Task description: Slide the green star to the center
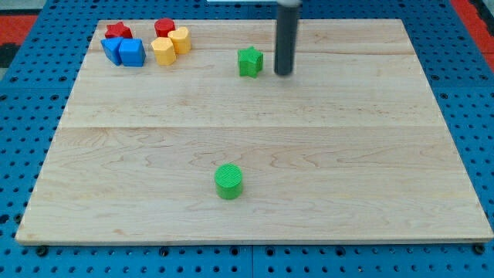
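Observation:
The green star (249,62) lies on the wooden board (347,154) in the upper middle, apart from the other blocks. My tip (283,73) stands just to the star's right, a small gap between them. The rod rises straight up out of the view's top.
A green cylinder (228,181) sits low in the middle. At the top left are a red star (117,31), a red block (164,27), two blue blocks (124,52), and two yellow blocks (170,45).

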